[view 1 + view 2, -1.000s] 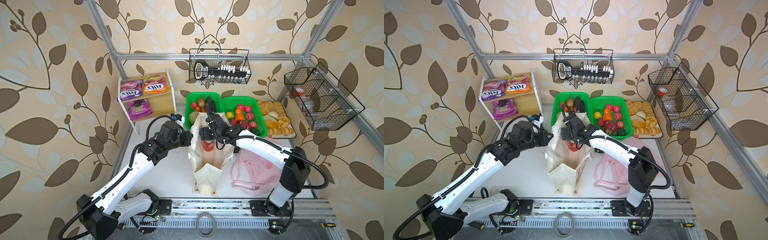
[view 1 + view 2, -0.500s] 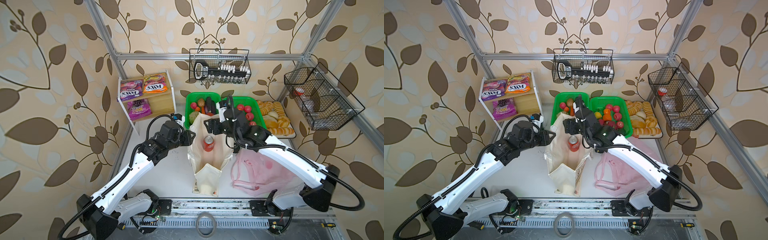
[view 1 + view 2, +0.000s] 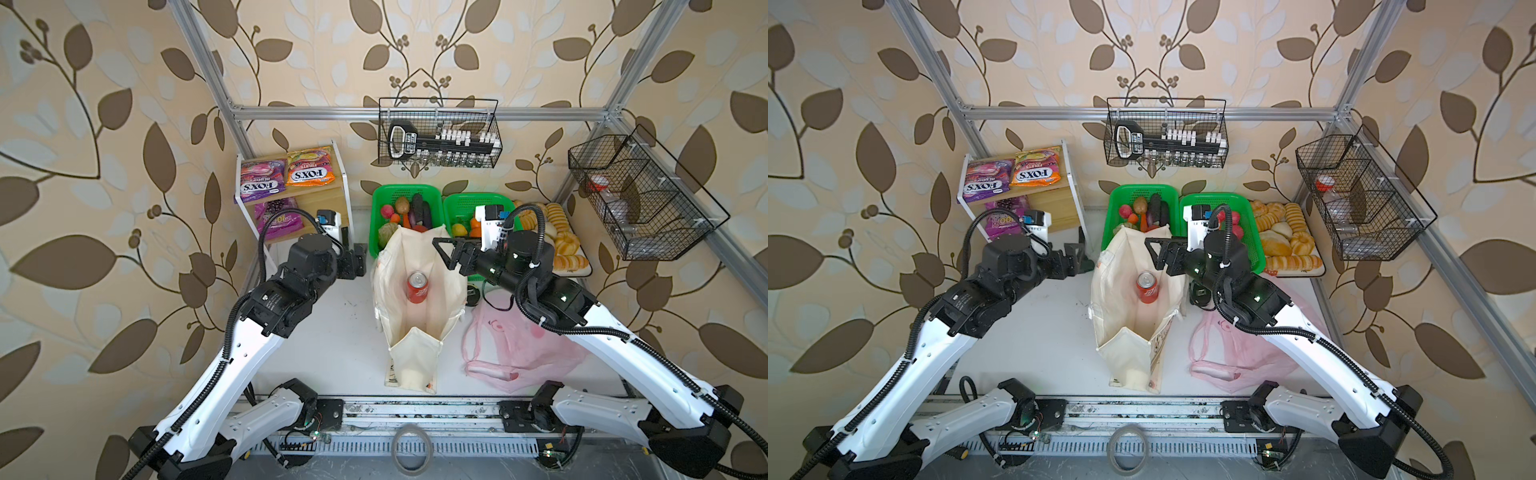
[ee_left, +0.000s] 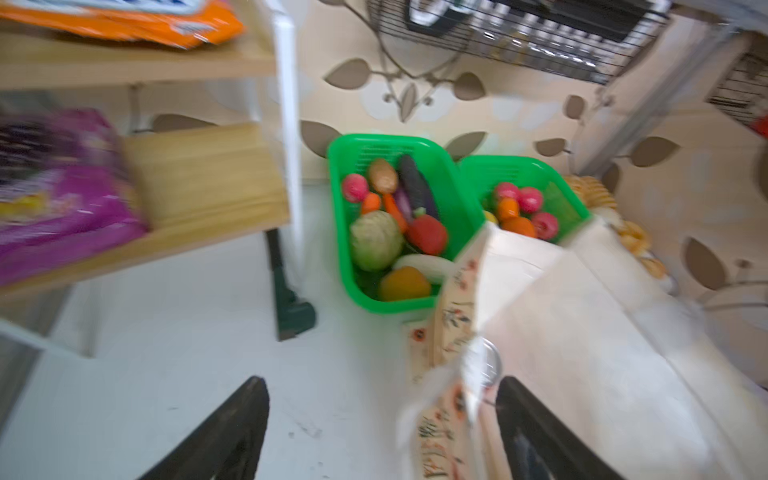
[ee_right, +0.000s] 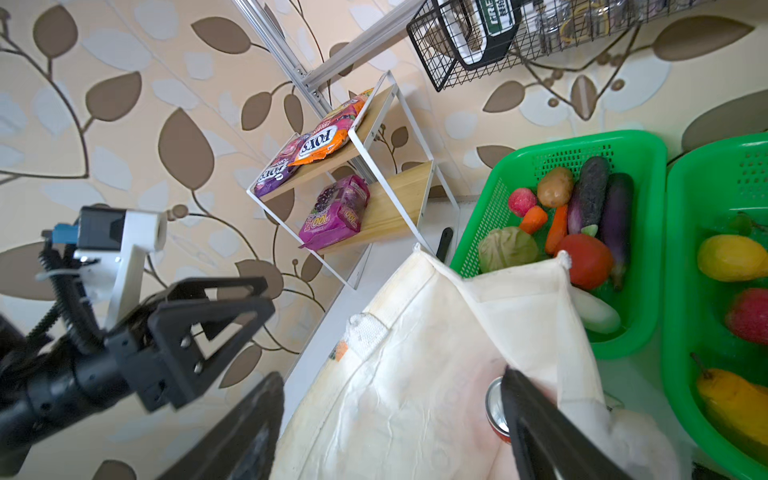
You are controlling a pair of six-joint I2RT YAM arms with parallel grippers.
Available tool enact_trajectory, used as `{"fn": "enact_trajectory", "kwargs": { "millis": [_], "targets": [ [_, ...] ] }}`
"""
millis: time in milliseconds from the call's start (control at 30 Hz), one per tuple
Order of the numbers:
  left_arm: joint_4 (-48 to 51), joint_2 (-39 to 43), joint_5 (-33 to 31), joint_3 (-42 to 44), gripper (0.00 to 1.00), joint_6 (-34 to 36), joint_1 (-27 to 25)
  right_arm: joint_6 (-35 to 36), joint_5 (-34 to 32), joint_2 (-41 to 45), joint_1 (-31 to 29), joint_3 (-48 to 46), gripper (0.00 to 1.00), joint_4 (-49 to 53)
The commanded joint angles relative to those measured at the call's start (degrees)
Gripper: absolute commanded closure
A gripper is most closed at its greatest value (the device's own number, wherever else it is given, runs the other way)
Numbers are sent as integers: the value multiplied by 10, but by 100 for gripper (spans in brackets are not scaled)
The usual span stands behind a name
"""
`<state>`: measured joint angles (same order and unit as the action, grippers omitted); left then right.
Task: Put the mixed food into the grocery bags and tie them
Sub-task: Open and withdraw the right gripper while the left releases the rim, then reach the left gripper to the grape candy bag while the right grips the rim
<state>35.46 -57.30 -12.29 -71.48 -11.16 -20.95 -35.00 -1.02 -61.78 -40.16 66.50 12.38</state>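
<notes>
The cream tote [image 3: 415, 353] stands open mid-table with the red can [image 3: 417, 286] upright inside it. My left gripper [image 3: 360, 259] is open just left of the tote's rim [image 4: 451, 390], which shows blurred between the wide-apart fingers [image 4: 232, 432]. My right gripper [image 3: 444, 253] hovers open over the tote's right rim and holds nothing; the can's top [image 5: 494, 405] peeks past one finger [image 5: 540, 432]. The pink plastic bag [image 3: 519, 345] lies flat to the right. The orange FOX'S packet [image 3: 309, 174] and purple "100" packet [image 3: 278, 218] sit on the shelf. Potato [image 5: 555, 187], cabbage [image 5: 507, 249] and red vegetable [image 5: 588, 259] lie in a green basket.
Two green baskets [image 3: 376, 216] [image 3: 469, 199] stand behind the tote, with a tray of bread rolls [image 3: 561, 245] to their right. The wooden shelf [image 3: 332, 195] also holds a purple-pink FOX'S packet [image 3: 259, 183]. Wire baskets [image 3: 440, 137] [image 3: 640, 199] hang on the walls.
The left gripper has gone from shut to open, letting go of the tote's rim. The right gripper left the can in the tote, lifted out and drew back toward the tote's right rim.
</notes>
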Motion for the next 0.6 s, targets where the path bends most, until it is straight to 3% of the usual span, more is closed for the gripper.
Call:
{"fn": "enact_trajectory", "kwargs": {
  "millis": [0,200,333,433,567],
  "targets": [
    [63,-47,-35,-23,13,73,89,-22,5,31,-8,-18,18,-24],
    [-26,-111,-124,16,20,145,114,-28,-3,49,-10,-38,18,-22],
    [-132,-198,-198,19,19,212,119,-27,-11,61,-10,-46,18,-4],
    [-208,-246,-225,12,17,274,124,-28,-21,75,-8,-56,18,3],
    [-225,-324,-227,-40,17,304,141,-25,-30,91,-5,-66,18,16]
  ]
}}
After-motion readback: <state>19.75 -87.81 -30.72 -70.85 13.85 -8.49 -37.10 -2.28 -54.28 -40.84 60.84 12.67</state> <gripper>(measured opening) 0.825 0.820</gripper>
